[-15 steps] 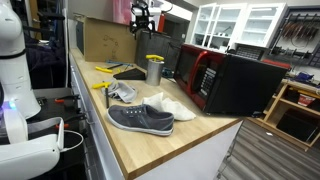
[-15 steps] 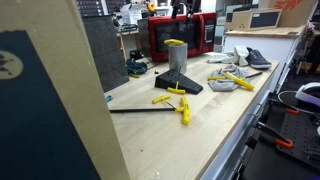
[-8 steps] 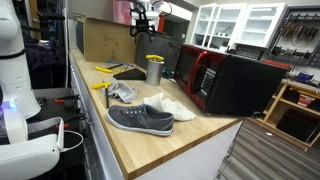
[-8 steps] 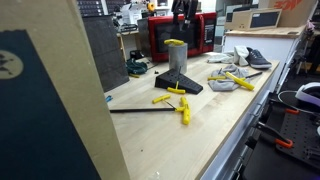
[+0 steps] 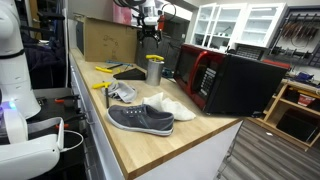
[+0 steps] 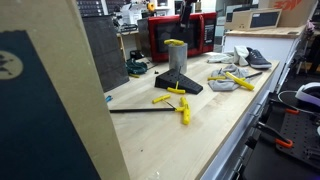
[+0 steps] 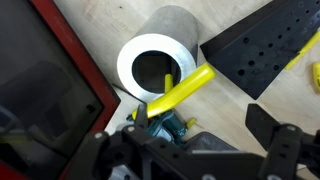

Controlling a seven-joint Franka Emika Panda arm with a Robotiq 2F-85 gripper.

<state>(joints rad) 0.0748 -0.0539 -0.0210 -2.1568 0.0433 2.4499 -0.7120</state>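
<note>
A: Where is the claw?
B: High over the long wooden table, above the round silver metal cup. The cup stands up straight, just beside the flat black plate with holes and near the big red and black box.
A: What is in the cup?
B: A yellow plastic tool handle. In the wrist view it leans on the rim and sticks out of the cup. Its long way runs on a slant, not straight up.
A: Is the claw holding anything?
B: No. Its two fingers stand as far apart as they go, with nothing between them.
A: Which way is the cup from the claw?
B: Down below it, still well apart. The cup's open mouth looks up at the claw.
A: Is anything different from a moment ago?
B: Yes. In an exterior view the claw was further off to one side and a bit higher. Now it has slid over the cup and come down a little. The cup and the handle have not moved
</note>
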